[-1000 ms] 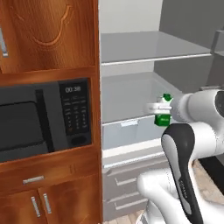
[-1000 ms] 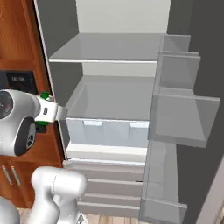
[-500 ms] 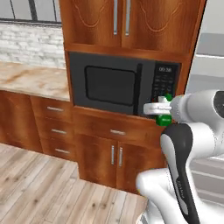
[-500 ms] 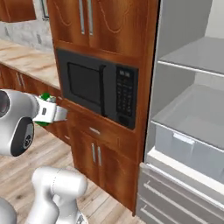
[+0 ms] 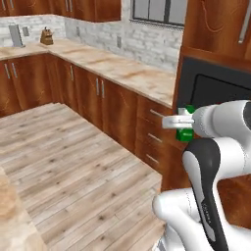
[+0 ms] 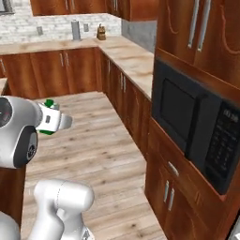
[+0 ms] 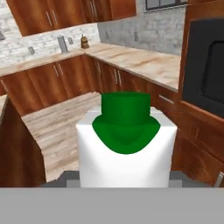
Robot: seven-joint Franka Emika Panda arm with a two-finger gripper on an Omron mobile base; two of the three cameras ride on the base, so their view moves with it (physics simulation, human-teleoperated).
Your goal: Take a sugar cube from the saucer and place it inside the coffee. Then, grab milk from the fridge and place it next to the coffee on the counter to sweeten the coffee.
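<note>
A black microwave (image 6: 197, 129) sits built into reddish-brown cabinets (image 6: 168, 187), its keypad (image 6: 226, 140) on the right side. Upper cabinets (image 6: 199, 33) above it carry steel handles. The floor (image 5: 73, 162) is pale wood planks. A grey brick wall (image 5: 142, 41) holds a dark window (image 5: 159, 11). A small brown object (image 6: 100, 32) and a grey upright one (image 6: 75, 30) stand far off by the wall.

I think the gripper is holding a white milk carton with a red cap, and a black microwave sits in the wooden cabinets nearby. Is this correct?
Not quite: the cap is green, not red. The hand view shows the green cap on top of the white milk carton, and the right base view shows the gripper holding that carton. The rest is right: the black microwave sits in the wooden cabinets nearby.
</note>
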